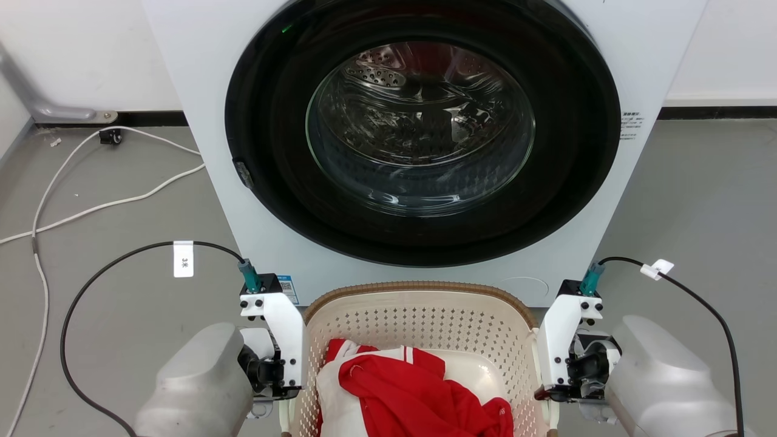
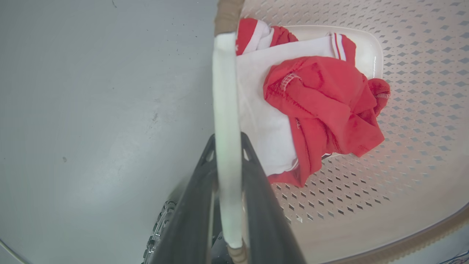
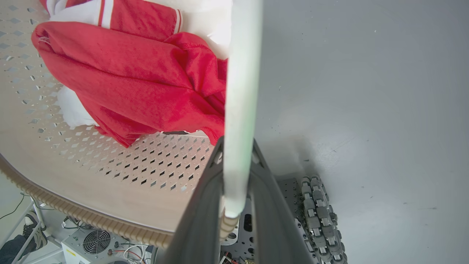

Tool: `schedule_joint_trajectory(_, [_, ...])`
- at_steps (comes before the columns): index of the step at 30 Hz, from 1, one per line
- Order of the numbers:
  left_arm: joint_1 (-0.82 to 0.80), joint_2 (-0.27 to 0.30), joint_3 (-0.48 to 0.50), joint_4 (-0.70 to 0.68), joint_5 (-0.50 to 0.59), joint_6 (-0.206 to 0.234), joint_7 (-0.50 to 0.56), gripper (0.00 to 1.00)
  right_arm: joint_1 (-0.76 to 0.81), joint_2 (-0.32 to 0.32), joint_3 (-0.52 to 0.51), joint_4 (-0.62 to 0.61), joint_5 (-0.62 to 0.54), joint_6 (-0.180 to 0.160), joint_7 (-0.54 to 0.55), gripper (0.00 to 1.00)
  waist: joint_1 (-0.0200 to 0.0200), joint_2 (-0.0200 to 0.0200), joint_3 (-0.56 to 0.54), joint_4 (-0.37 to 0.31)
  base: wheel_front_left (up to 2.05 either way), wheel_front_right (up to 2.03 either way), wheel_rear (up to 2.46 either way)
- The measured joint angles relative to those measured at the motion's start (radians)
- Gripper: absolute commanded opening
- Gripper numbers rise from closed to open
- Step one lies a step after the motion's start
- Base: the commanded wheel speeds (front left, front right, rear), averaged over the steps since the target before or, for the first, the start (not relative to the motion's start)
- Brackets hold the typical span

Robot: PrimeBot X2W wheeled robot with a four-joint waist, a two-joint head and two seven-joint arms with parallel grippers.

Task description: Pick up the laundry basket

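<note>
Cream-white perforated plastic laundry basket [image 1: 419, 286] with brown woven-look rim: on the grey floor [image 1: 109, 303] side of the white front-loading washing machine [image 1: 200, 91], directly before it and below its round glass door [image 1: 420, 127]. Whether the basket touches the floor: cannot tell.

Inside it, a crumpled red-and-white garment [image 2: 322, 106].

Left gripper [image 2: 228, 141] clamped on the white left side handle [image 2: 224, 91], one dark finger on each face.

Right gripper [image 3: 238, 145] likewise clamped on the white right side handle [image 3: 242, 73].
</note>
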Motion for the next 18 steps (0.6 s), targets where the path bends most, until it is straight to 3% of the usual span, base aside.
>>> schedule_joint_trajectory(18, [0.001, -0.005, -0.027, -0.003, -0.021, 0.0, -0.014, 0.0, 0.008, 0.0, -0.045, 0.0, -0.043, 0.0, 0.01, 0.0, 0.0001, 0.0, 0.008, 0.002, 0.0, 0.0, 0.0])
